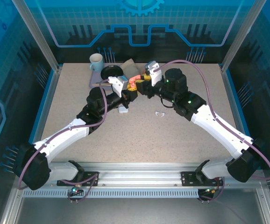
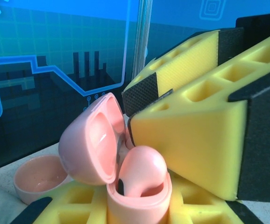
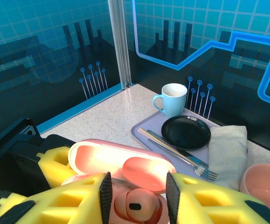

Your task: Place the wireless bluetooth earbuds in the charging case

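One salmon-pink earbud sits in the charging case my left gripper clamps steady, right gripper parted astride it.

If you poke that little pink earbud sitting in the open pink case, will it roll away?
Probably not while it sits there: the smooth, rounded salmon-pink earbud is nested in the open pink charging case. Loose on the table it would likely roll and slip, being glossy. It looks tiny, so likely very light.
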Motion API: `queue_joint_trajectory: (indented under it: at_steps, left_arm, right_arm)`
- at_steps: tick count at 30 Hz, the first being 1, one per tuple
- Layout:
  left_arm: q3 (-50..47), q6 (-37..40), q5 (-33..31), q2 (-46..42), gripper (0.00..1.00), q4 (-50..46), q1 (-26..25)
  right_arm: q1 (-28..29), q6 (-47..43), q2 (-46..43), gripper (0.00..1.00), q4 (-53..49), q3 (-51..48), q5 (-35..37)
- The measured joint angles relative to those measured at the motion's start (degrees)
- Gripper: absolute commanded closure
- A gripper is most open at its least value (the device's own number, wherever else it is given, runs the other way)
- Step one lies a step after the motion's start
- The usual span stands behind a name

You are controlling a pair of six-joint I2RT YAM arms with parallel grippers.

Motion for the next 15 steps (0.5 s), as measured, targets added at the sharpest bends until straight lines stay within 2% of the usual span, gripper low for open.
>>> queue_joint_trajectory:
  at_steps: [15]
  left_arm:
    - [0.0,0.0,0.0,0.0,1.0,0.02,0.0]
  right_arm:
    - [0.0,0.02,-0.09,0.54,-0.11,0.0,1.38]
